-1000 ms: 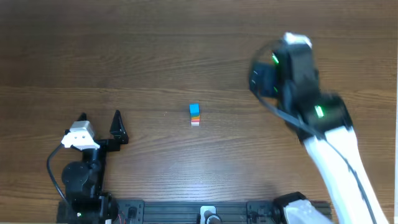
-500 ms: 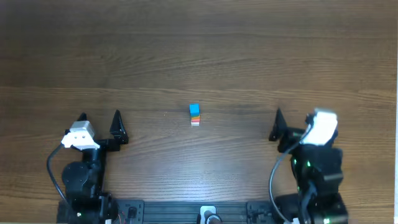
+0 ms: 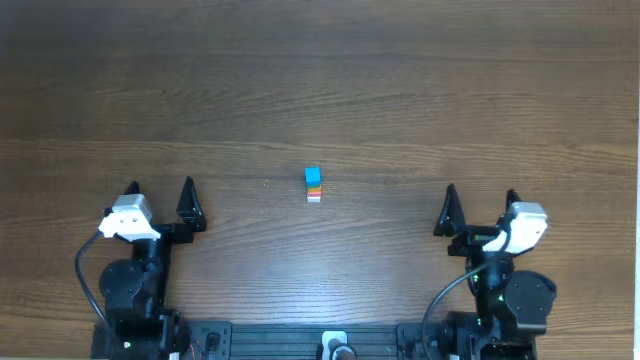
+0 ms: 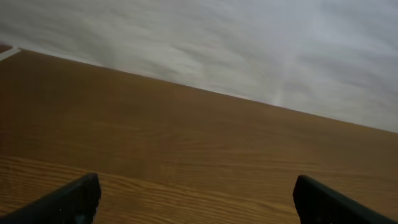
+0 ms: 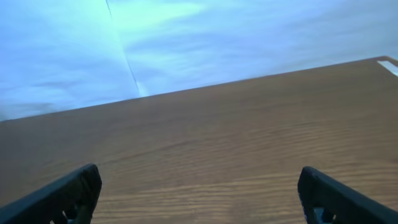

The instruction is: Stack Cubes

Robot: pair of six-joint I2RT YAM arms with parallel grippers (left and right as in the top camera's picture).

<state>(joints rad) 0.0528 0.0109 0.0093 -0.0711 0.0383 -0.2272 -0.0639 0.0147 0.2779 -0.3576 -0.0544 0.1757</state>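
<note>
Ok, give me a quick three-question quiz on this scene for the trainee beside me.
1. True or false: the left hand is holding a cube.
2. What colour is the top cube of the stack mid-table? A red, B blue, C green.
3. Is the right hand open or shut?
Key: 1 false; 2 B; 3 open.

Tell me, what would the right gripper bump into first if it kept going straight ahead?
Probably nothing soon: the right gripper points across bare table, the cube stack off to its side. Beyond the far edge is a pale wall, distance unclear.
</note>
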